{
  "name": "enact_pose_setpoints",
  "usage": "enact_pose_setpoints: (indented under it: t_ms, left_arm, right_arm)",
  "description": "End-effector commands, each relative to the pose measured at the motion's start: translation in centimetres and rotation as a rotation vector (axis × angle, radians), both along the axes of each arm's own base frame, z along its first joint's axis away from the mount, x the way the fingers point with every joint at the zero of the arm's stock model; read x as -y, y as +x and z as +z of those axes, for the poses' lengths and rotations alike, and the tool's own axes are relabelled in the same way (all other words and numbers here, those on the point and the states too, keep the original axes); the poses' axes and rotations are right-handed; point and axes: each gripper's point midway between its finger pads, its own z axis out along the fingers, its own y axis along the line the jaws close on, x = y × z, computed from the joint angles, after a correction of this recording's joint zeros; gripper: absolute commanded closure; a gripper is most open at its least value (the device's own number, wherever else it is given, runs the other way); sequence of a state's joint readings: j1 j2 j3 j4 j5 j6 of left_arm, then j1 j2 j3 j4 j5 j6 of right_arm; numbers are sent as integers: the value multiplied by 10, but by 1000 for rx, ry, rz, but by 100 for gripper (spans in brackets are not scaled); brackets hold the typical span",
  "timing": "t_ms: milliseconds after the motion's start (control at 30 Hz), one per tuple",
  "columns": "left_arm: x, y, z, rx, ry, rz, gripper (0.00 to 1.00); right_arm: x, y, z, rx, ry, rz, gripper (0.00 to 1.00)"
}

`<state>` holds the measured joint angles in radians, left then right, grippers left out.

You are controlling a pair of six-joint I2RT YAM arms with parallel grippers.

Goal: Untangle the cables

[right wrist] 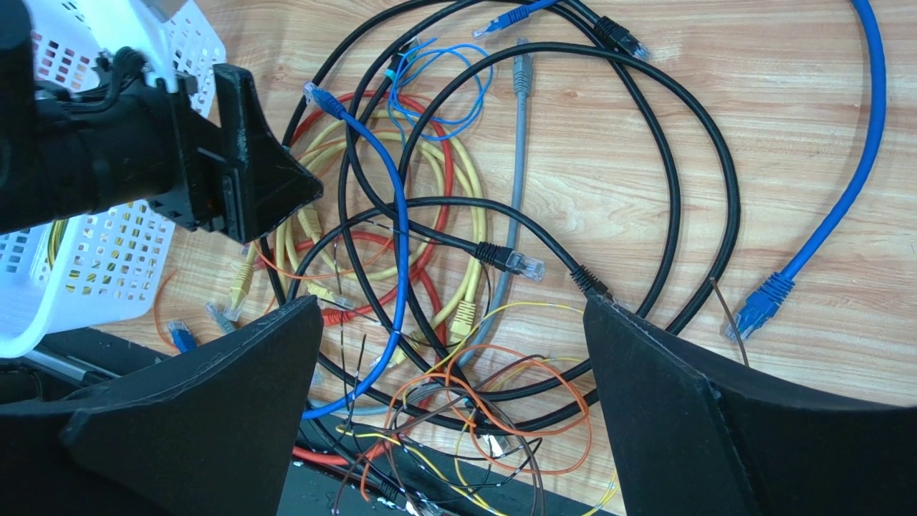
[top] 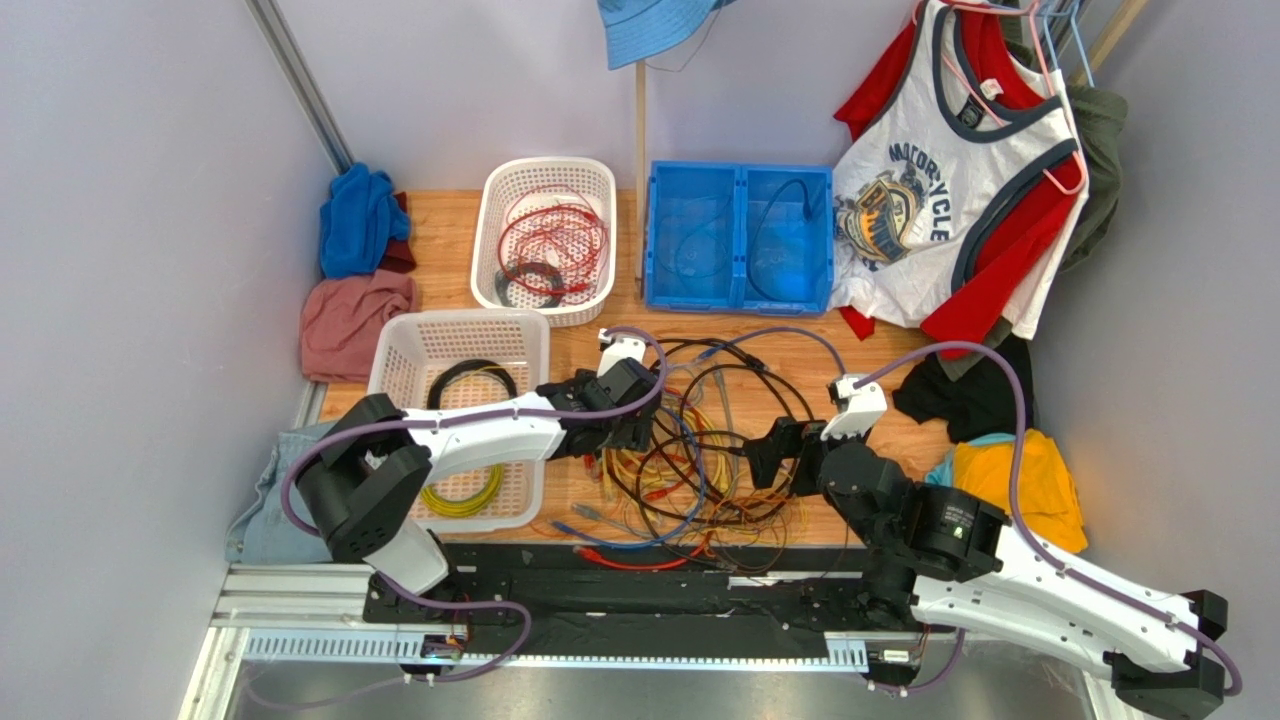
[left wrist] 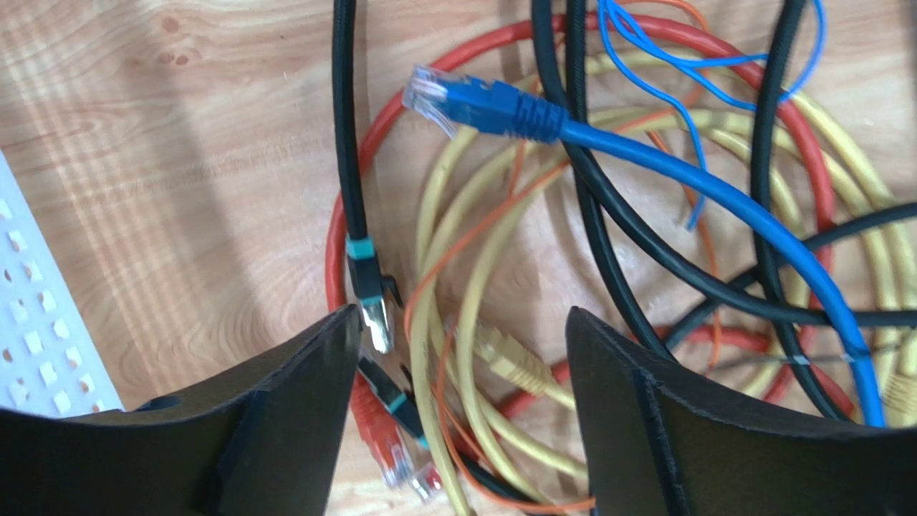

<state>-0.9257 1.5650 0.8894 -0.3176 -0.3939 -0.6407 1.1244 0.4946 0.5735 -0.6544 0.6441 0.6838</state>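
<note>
LEFT: I am straddling the yellow cable [left wrist: 515, 363] with my left gripper [left wrist: 463, 323], jaws apart — to single it out | RIGHT: right gripper [right wrist: 452, 312] hovering wide, empty, above the cables [right wrist: 400, 242].

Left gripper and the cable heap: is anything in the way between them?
Nothing visible does. The left gripper hangs right over the cables, fingers apart around a yellow plug, a black plug beside one finger. The white basket sits off to the side.

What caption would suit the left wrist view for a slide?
Left gripper, open, hovering above the tangled cables, a blue plug lying on top.
</note>
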Motion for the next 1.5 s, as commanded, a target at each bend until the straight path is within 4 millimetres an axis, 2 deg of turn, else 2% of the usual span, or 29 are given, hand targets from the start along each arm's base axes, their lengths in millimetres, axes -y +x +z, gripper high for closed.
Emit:
enact_pose_setpoints:
  t_ms: [0,33,167,267,333,367,400,433,467,500,533,600,633,700,733,800,833,900,933,1000,1100,1167,1233,1333,1467]
  left_arm:
    - [11,11,-4,8,-22,-14,26]
    - [14,12,-4,10,-30,-18,30]
    - [19,11,-15,-18,-24,-31,61]
    - [18,10,-22,-31,-16,-26,67]
    - [16,8,-24,-37,-13,-19,78]
    - [14,9,-19,-24,-15,-10,95]
    - [10,7,-16,-22,-5,-1,100]
    - [7,8,-10,-11,-5,4,100]
    - [5,11,10,36,-28,15,100]
    - [1,10,21,51,-24,16,100]
    - [2,12,53,112,-70,12,100]
    - [-1,9,88,175,-96,2,100]
    - [0,9,128,247,-164,-15,100]
    - [1,3,165,309,-217,-45,100]
    - [0,1,203,374,-283,-66,100]
    - [1,-6,233,419,-340,-103,100]
    - [0,-9,262,466,-383,-127,100]
    - [6,-17,285,482,-429,-197,100]
    - [8,-21,308,510,-461,-228,100]
    - [16,-33,338,531,-510,-316,100]
    - [26,-44,356,529,-545,-394,100]
    - [31,-49,357,519,-553,-427,100]
    - [32,-50,351,508,-549,-432,100]
    - [34,-52,340,498,-548,-449,100]
    - [35,-55,328,484,-552,-460,100]
  right_arm:
    - [1,1,2,7,16,-17,3]
    - [1,1,2,7,14,-17,3]
    - [2,1,0,4,6,-20,3]
    - [4,1,-1,3,7,-24,4]
    - [4,1,-1,3,9,-26,3]
    - [4,1,-1,2,12,-26,3]
    - [5,0,-2,1,13,-27,3]
    - [5,0,-2,1,13,-27,3]
    - [4,0,-1,1,16,-26,3]
    - [4,0,-1,-1,17,-25,3]
    - [3,0,0,1,20,-23,3]
    - [1,0,0,0,27,-18,4]
    - [1,0,1,0,30,-17,4]
    - [-1,1,2,0,37,-15,4]
    - [-2,0,2,-1,38,-11,4]
    - [-5,0,3,-3,50,-2,4]
    - [-6,-1,4,-4,54,2,4]
    - [-9,-1,5,-6,59,14,4]
    - [-10,-2,9,1,68,22,4]
    - [-15,-3,15,8,84,48,4]
    - [-24,-7,36,48,135,113,5]
    - [-31,-10,57,100,197,165,5]
    - [-33,-10,79,156,268,179,5]
    - [-25,-7,110,258,350,156,5]
    - [-10,5,148,405,343,93,5]
